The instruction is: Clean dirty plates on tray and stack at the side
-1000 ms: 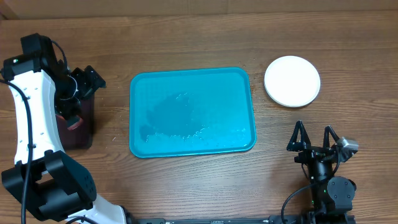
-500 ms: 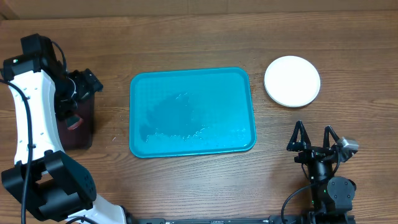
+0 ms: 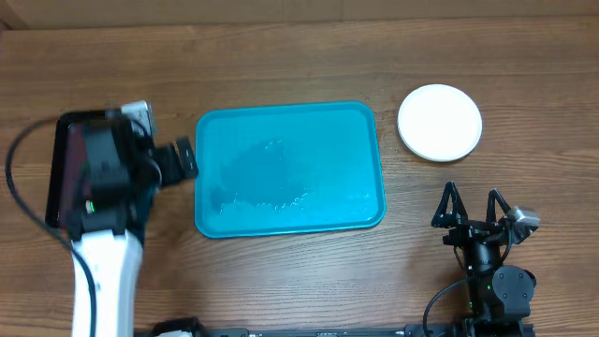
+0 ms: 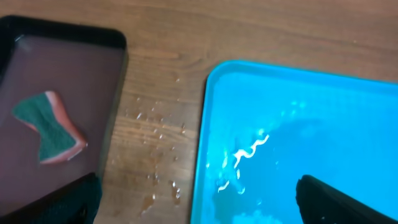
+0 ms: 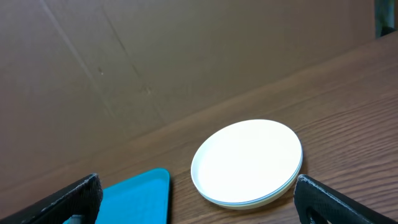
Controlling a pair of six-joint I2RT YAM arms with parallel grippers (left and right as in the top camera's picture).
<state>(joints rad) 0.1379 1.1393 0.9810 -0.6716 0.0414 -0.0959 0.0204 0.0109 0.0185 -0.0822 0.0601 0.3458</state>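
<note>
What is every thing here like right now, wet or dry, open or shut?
tray: wet, no plates on it.
plates: stacked on the table, white one on top, clean.
sponge: lying in the dark tray.
left gripper: open, empty.
right gripper: open, empty.

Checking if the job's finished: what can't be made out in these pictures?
Overhead: the white plate on top hides any plates beneath; right wrist shows only thin rims.
Overhead: the left arm hides the sponge and most of the dark tray.
Left wrist: bottom edge crops fingers of left gripper.
</note>
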